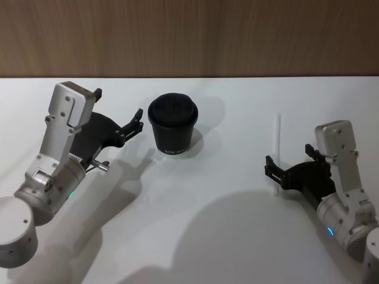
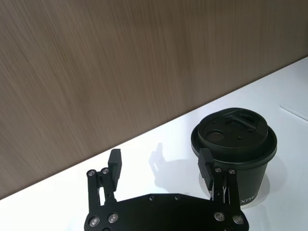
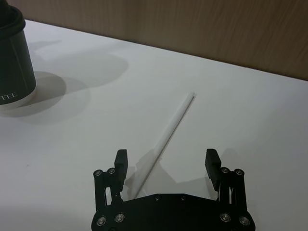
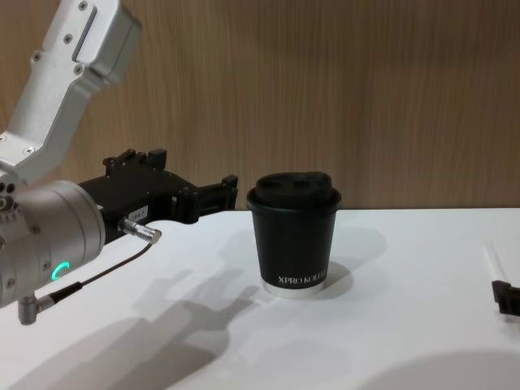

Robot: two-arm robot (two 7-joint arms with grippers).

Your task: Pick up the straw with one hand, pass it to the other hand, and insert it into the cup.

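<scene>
White tabletop (image 1: 207, 236) carries both things of the task. Closest to the robot, toward the right edge of the tabletop, the right gripper (image 1: 289, 158) (image 3: 166, 159) hangs low over the surface with its jaws spread wide and nothing between them gripped. The straw (image 1: 278, 142) (image 3: 171, 130) lies flat there, thin and white, running from the near side toward the far edge. Its near end passes in the gap between the two dark fingers (image 3: 121, 159), closer to one of them than to the other. I cannot tell for sure if that finger touches the straw, but the jaws are clearly not pressed on it. In the chest view a thin pale line at the right edge seems to be the same straw (image 4: 491, 262).

Further back, on the left half of the tabletop, the left gripper (image 1: 118, 106) (image 2: 160, 159) (image 4: 195, 191) points toward the cup, also with its jaws wide apart and holding nothing. A thin cable (image 4: 97, 276) with a metal plug hangs under its arm, and a green ring (image 4: 58, 270) glows on the silver wrist.

Just beside this gripper, near the middle of the far edge, the cup (image 1: 172, 127) (image 2: 236, 144) (image 3: 12, 57) (image 4: 296, 236) stands upright, black, with its domed lid on and white lettering low on its side. It is well apart from the straw.

Behind the far edge rises a brown wooden wall (image 1: 189, 35).
</scene>
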